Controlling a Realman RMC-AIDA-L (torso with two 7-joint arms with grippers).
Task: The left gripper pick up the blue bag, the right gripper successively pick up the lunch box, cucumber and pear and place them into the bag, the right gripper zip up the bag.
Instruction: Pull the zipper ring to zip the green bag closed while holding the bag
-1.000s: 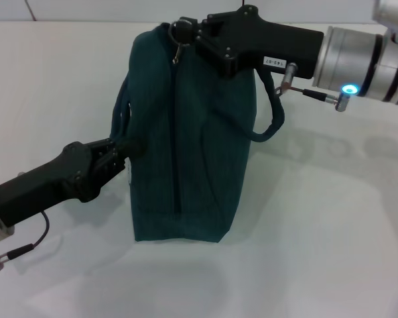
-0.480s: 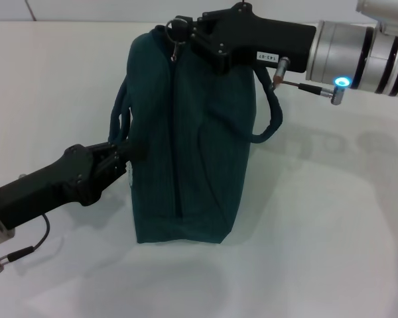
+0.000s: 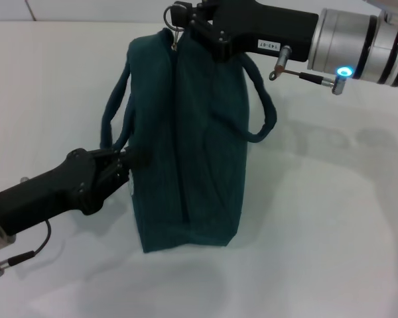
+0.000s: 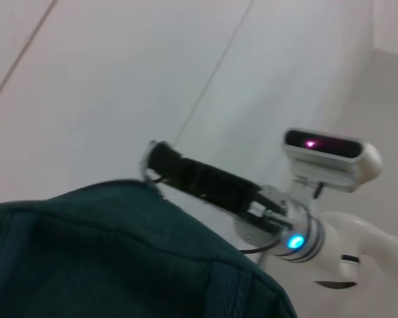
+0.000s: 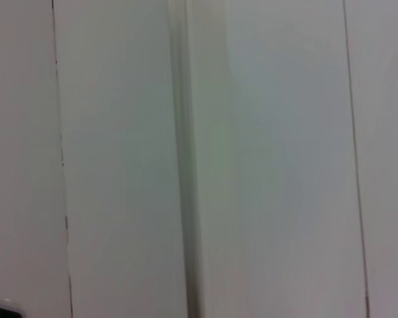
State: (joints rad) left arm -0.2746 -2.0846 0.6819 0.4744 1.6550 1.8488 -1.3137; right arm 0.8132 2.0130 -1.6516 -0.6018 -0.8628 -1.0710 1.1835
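Observation:
The blue bag (image 3: 186, 146) stands upright on the white table, its zipper line running closed along the side facing me. My left gripper (image 3: 129, 162) is shut on the bag's left side, at the base of a loop handle (image 3: 113, 112). At the bag's far top corner, my right gripper (image 3: 182, 16) is shut on the metal ring zipper pull (image 3: 172, 14). The left wrist view looks over the bag's fabric (image 4: 106, 258) to the right gripper (image 4: 156, 156) beyond it. The lunch box, cucumber and pear are out of view.
The second loop handle (image 3: 268, 112) hangs off the bag's right side under the right arm. White table (image 3: 318, 218) surrounds the bag. The robot's right wrist camera (image 4: 328, 159) shows in the left wrist view. The right wrist view shows only pale wall panels (image 5: 265, 159).
My right gripper has moved toward the far edge of the table with the zipper pull. The bag's top stretched that way and its base shifted slightly. The left gripper kept its hold.

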